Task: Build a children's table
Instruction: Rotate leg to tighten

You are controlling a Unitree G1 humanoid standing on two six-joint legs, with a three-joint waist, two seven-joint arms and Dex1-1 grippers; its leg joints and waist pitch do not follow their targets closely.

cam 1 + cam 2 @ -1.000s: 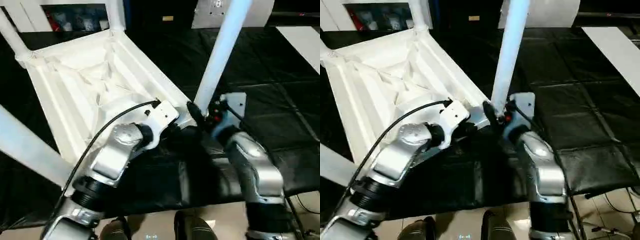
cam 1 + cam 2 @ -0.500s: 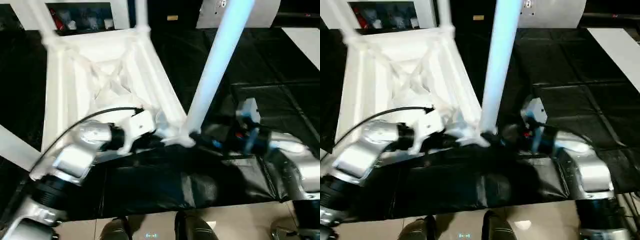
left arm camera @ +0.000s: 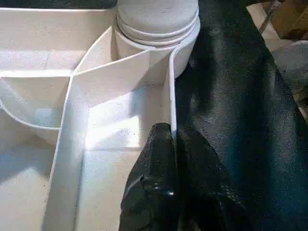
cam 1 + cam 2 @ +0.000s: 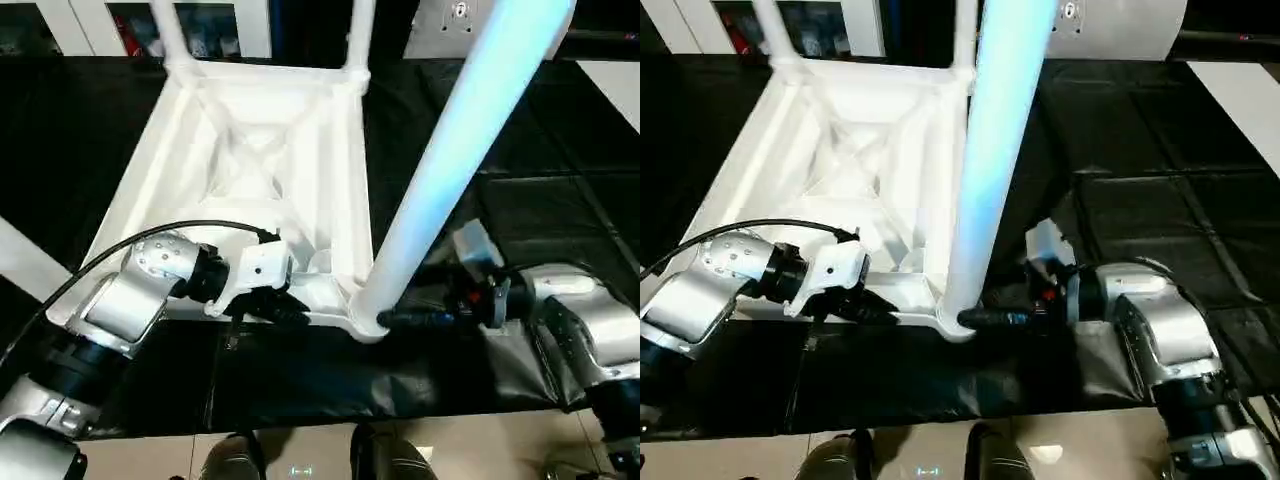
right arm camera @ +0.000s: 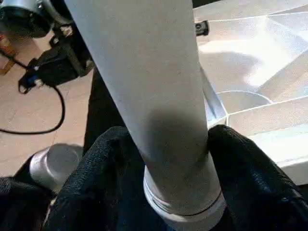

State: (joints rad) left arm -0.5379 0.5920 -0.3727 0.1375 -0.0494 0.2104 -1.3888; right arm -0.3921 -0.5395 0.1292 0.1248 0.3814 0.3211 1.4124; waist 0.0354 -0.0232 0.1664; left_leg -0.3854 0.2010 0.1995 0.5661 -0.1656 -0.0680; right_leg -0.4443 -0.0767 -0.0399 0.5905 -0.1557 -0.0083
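Because the tabletop (image 4: 255, 170) lies upside down on the black-covered surface (image 4: 560, 130), its ribbed underside faces up and the corner sockets are open to receive legs. Four legs show in the head views: two stand in the sockets farthest from both pincers, one crosses the edge of the view out beyond the left arm, and the nearest leg (image 4: 455, 160) rises from the corner socket between the two pincers.

The left pincer (image 3: 166, 159) is closed on the thin upright rim wall of the tabletop, just beside that near socket, one finger inside the wall and one outside. This grip looks meant to pin the top down so it cannot slide or twist while the leg is worked.

The right pincer (image 5: 166, 168) reaches in level from the other side and has its fingers (image 5: 245, 178) on either side of the leg's base, right above the grooved collar where leg meets socket. They lie against the leg, so it reads as a grip on the leg, though how firmly I cannot tell. Holding low, next to the socket, gives the most control for seating or turning the leg; a higher hold would lever the long shaft sideways. The leg looks nearly seated.
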